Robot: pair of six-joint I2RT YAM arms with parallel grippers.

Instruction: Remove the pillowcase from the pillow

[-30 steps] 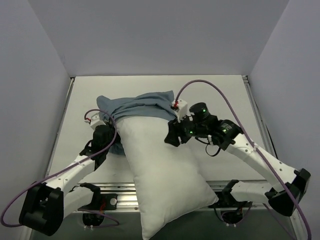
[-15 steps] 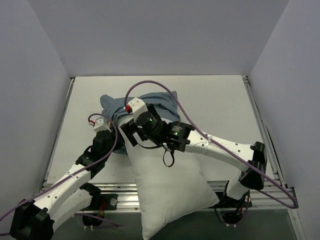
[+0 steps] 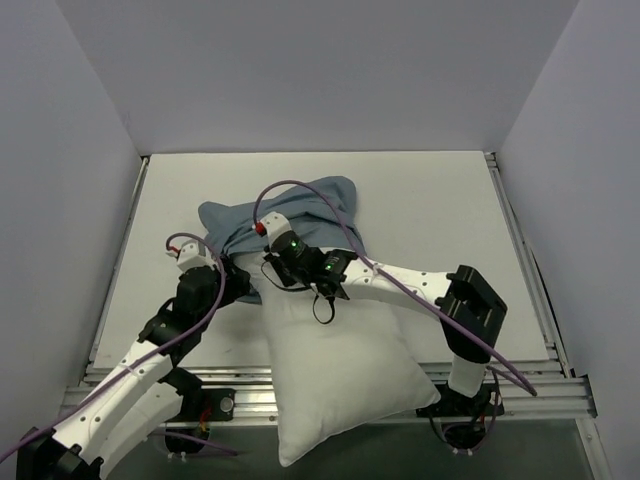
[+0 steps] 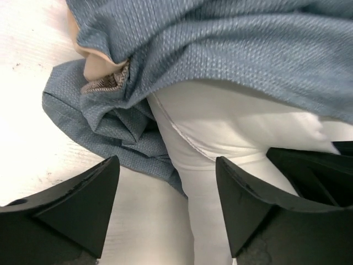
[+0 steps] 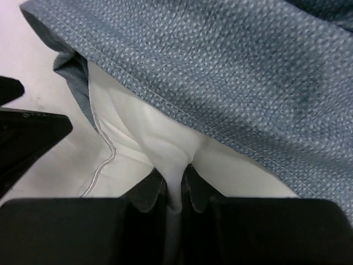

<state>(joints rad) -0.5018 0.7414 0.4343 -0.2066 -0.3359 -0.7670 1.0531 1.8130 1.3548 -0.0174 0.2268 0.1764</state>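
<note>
White table [image 3: 430, 200], matte, boxed by pale walls [image 3: 70, 200] left, right, far. Aluminium rail [image 3: 530, 378] along near edge. Two things lie on it.

Pillow [image 3: 340, 370]: plain white, plump, lying roughly front to back near centre; near corner overhangs rail, far end tucked inside pillowcase.

Pillowcase [image 3: 300, 205]: blue fabric, bunched at centre-left, far half flat on surface, covering pillow's far end only; loose folds spill onto table at pillow's left side, beige lining showing in one fold.

Right third of table bare.

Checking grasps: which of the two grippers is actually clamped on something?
The right gripper, shut on a fold of the plump white pillow beside the hem of the blue fabric pillowcase. The left gripper is open, holding nothing.
</note>
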